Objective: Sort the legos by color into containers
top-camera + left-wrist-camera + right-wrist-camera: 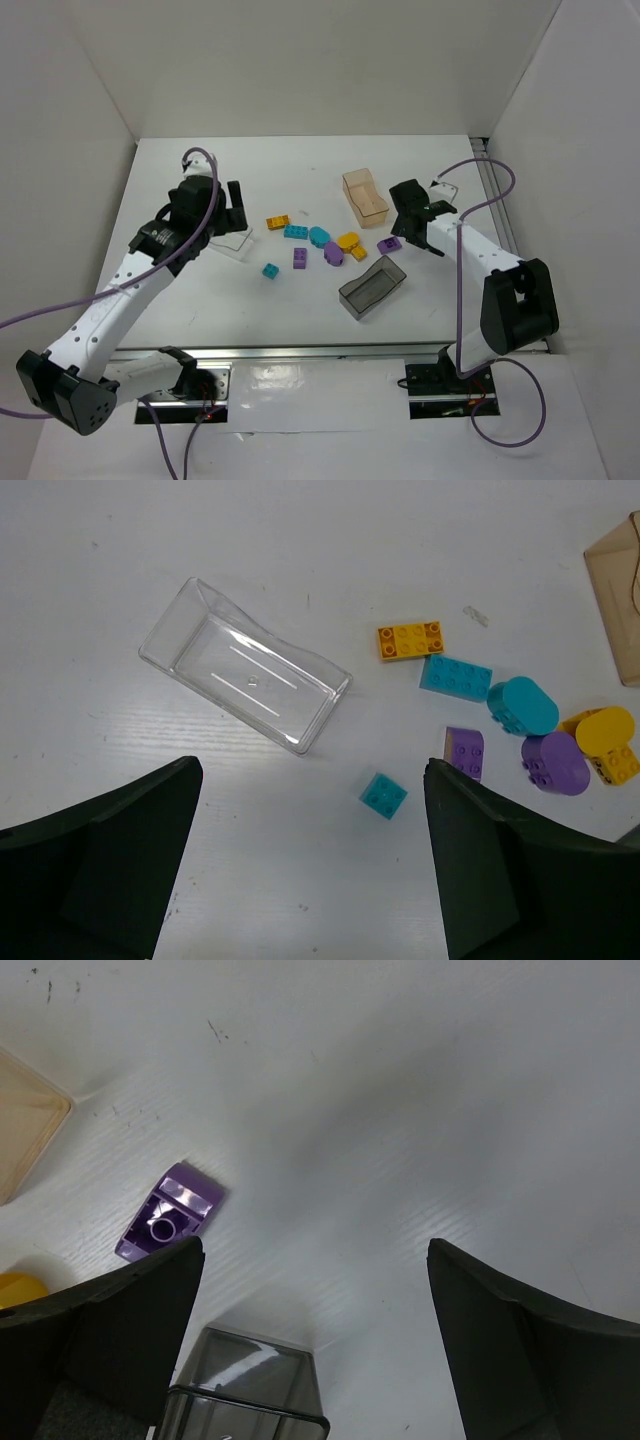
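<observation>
The legos lie loose mid-table: a yellow brick (277,221), teal brick (296,232), teal oval (319,236), purple oval (333,252), yellow oval (348,241), purple brick (301,258), small teal brick (270,270) and an upturned purple brick (389,243). The clear bin (235,243), orange-tan bin (365,195) and dark grey bin (373,286) are empty. My left gripper (232,205) is open above the clear bin (245,666), with the small teal brick (383,795) between its fingers' line. My right gripper (420,225) is open, right of the upturned purple brick (170,1212).
White walls enclose the table on three sides. In the right wrist view the dark grey bin (245,1390) sits low between the fingers, and a corner of the orange-tan bin (25,1130) shows at the left. A purple cable loops near each arm.
</observation>
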Available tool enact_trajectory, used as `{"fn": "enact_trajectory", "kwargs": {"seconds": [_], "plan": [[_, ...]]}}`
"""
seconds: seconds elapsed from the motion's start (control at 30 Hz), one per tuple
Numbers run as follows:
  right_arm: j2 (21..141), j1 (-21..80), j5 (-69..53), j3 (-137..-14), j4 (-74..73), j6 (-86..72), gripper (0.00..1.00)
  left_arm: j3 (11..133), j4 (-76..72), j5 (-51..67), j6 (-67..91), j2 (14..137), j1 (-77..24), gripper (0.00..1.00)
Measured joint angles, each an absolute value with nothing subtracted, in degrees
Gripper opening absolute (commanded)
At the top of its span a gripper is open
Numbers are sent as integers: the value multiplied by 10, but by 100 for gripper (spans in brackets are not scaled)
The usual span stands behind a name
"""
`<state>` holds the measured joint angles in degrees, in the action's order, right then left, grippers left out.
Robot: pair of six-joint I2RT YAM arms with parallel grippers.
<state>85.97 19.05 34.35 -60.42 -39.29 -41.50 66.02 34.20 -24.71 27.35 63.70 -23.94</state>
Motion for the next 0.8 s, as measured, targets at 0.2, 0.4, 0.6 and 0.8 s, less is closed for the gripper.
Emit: {"fn": "enact_trajectory", "kwargs": {"seconds": [0.2,0.4,0.6,0.8], "plan": [[860,191,364,-610,-409,-441,100,660,354,-269,278,642,-241,100],[860,191,344,-615,-415,-482,98,661,379,-270,289,672,-241,100],[872,191,272,-615,-394,-515,99,667,386,-254,289,674,-241,100],[928,191,220,-615,-356,-554,96,668,386,-248,289,673,-241,100]]}}
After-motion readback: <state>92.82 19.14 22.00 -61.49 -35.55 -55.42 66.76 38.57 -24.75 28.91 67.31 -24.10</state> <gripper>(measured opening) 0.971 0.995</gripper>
